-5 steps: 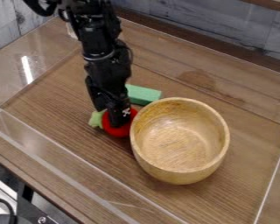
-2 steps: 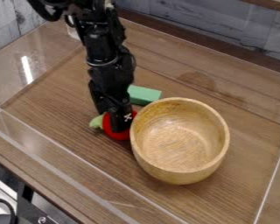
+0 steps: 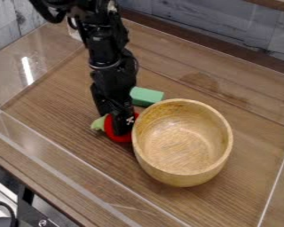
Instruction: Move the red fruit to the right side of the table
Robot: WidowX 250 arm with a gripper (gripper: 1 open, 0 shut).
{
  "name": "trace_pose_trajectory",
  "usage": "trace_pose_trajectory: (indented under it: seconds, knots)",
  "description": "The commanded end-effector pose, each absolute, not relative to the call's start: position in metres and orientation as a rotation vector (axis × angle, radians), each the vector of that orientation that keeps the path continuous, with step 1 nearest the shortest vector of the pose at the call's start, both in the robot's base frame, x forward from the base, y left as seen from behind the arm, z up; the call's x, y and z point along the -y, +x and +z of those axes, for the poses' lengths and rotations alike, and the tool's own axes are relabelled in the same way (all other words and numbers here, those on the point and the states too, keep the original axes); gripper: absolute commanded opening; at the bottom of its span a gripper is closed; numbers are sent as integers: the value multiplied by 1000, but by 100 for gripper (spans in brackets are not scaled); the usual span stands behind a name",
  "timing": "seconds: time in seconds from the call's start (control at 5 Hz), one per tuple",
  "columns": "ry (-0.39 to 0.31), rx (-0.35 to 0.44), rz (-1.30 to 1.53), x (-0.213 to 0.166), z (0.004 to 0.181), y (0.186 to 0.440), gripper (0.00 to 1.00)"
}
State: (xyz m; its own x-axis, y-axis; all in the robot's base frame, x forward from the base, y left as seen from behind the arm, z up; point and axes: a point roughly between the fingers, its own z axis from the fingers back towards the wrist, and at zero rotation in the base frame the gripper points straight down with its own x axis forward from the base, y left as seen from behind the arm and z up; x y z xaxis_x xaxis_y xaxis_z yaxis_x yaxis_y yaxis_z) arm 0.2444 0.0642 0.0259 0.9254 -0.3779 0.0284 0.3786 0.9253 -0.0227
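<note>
the black arm [image 3: 99, 49] came in from the far left corner and stood almost upright, its wrist bent so the gripper [image 3: 116, 122] pointed straight down at the table [image 3: 61, 151]. the jaws stood spread wide, lowered right over the red fruit [image 3: 114, 133], with no squeeze on it that could be seen. the red fruit lay on the wood near the middle of the table, its green leafy end toward the left, mostly hidden by the fingers. it sat just beside the left rim of the wooden bowl [image 3: 183, 142]. a flat green block [image 3: 145, 95] lay just behind the gripper, on the far side
</note>
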Motion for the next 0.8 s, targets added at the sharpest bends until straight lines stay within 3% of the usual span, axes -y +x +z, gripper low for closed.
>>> trace_pose_trajectory:
  seconds: [0.0,0.2,0.6]
  knots:
    - [-1,37,-391,-69,26,249,100]
    - [6,54,-370,-68,38,253,0]
    - [30,109,-311,-63,76,268,0]
